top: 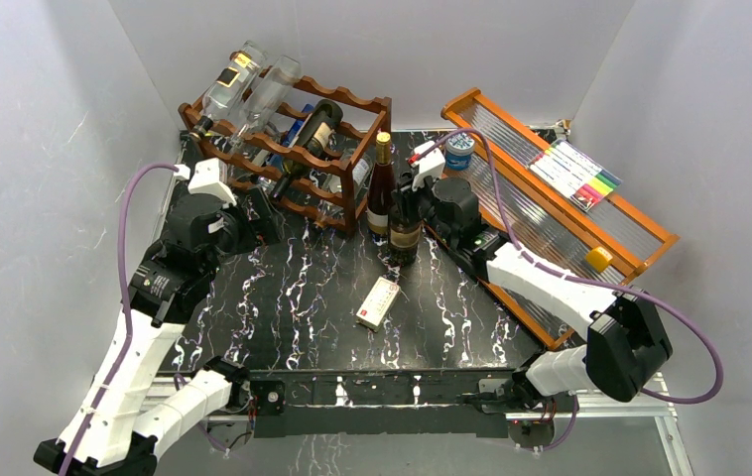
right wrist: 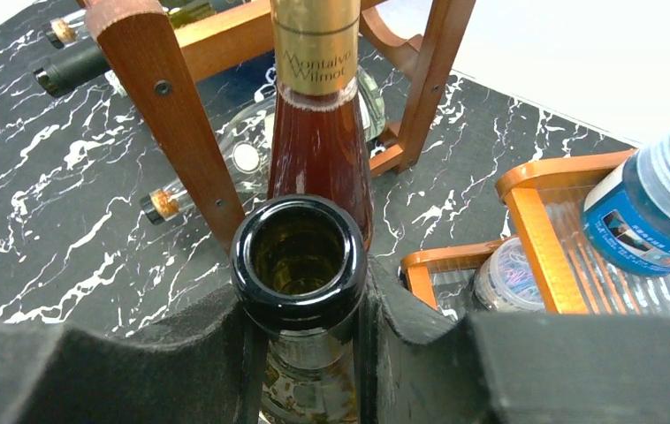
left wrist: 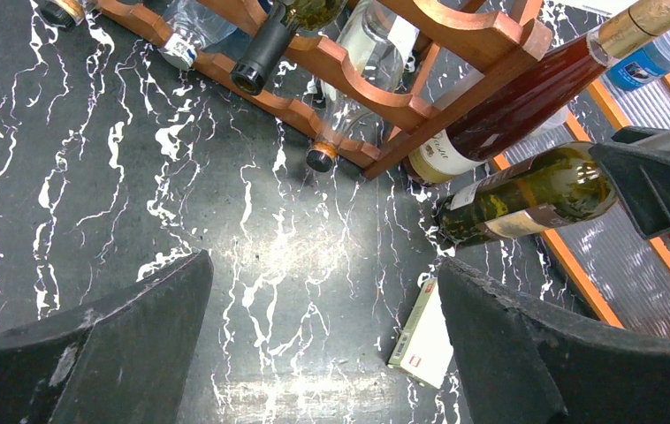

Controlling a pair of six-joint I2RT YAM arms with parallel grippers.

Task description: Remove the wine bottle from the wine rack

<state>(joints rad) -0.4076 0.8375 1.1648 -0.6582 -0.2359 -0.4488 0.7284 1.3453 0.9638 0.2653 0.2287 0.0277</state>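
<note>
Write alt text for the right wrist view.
The right gripper is shut on the neck of an open dark green wine bottle, its mouth facing the camera. Behind it stands a gold-capped reddish bottle beside the wooden wine rack on the black marbled table.

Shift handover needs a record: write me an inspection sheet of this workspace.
Surface: black white-veined table.
Job's things: wine rack holds several lying bottles; dark green bottle upright, off the rack.
Clutter: gold-capped bottle standing beside rack; white box; orange shelf with jar, marker pack.
Grippers: left gripper open, empty; right gripper shut on the green bottle's neck.
Cables: purple cables loop along both arms.
Surroundings: white walls.
</note>
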